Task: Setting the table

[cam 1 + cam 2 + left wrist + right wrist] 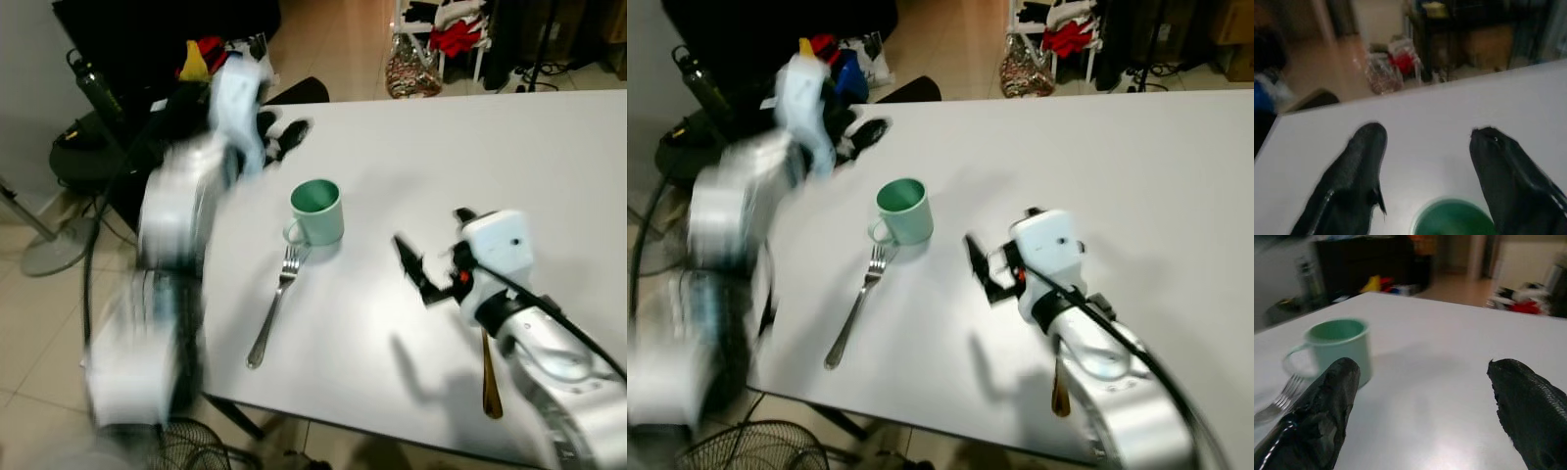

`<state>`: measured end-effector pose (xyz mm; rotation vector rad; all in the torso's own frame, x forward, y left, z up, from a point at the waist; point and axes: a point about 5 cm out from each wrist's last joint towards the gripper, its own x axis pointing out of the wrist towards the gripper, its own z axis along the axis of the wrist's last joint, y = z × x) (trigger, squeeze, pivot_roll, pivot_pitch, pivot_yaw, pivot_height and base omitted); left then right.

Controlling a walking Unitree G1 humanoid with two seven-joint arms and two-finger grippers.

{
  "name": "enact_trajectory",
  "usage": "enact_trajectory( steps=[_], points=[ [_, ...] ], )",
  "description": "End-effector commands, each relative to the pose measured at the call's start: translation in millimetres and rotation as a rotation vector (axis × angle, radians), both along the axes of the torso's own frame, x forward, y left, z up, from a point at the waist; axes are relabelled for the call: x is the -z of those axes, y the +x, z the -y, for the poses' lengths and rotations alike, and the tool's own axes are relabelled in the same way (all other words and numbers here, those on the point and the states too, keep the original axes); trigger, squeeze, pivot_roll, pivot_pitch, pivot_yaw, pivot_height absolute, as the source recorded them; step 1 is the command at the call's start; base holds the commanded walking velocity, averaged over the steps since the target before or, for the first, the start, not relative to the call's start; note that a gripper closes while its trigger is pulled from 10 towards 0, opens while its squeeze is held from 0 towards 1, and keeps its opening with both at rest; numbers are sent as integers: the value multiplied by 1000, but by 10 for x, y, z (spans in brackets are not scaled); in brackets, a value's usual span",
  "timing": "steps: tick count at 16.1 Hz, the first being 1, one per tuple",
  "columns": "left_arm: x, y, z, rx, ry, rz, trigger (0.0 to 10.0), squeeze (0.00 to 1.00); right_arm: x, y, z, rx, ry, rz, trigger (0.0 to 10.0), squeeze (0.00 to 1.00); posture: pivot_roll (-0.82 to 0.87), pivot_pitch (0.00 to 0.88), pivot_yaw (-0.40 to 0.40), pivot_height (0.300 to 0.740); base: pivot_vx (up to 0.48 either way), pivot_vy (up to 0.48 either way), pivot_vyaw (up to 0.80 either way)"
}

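Green mug (317,210) sits on desk (509,157) between my arms. Left gripper (284,135) beyond it, right gripper (411,266) beside it; both jaws wide open, empty. Fork (273,305) runs lengthwise toward me.

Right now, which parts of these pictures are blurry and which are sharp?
Left eye view: the left arm is smeared by motion blur, while the green mug, fork and right tool stay fairly sharp. Left wrist view: soft all over, mug rim hazy. Right wrist view: the near fingers are sharp, the background is out of focus.
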<state>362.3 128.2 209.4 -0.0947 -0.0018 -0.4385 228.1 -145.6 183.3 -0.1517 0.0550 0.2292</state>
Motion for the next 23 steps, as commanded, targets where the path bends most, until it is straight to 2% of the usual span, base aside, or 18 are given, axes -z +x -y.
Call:
enact_trajectory(
  steps=[1,2,5,6,7,9,12,15,23],
  points=[
    [-80,-138,-195,-112,-17,66,10000,0,3,1,-2,22,45,20,10000,0,16,0,150,727,0,0,0],
    [17,-341,-224,-125,43,130,10000,0,73,1,-17,35,68,17,10000,0,56,0,107,727,0,0,0],
    [99,-605,-244,-146,137,186,10000,0,146,-37,-36,54,27,47,10000,0,100,0,89,727,0,0,0],
    [199,-810,-260,-162,201,177,10000,0,197,-13,-27,82,24,26,10000,0,118,0,77,727,0,0,0],
    [254,-887,-266,-166,209,159,10000,0,185,6,-40,80,21,33,10000,0,120,0,74,727,0,0,0],
    [412,-1039,-247,-149,223,108,10000,0,127,21,-135,28,84,56,10000,0,120,0,74,727,0,0,0],
    [441,-1062,-219,-132,206,77,10000,0,163,-8,-158,49,137,13,10000,0,103,0,84,727,0,-84,0],
    [518,-1116,-167,-123,199,44,10000,0,176,-10,-137,56,136,4,10000,0,97,0,88,727,0,-351,0],
    [545,-1087,-111,-98,186,25,10000,0,215,9,-107,67,148,-25,10000,0,87,0,94,727,0,-371,0]
  ],
)
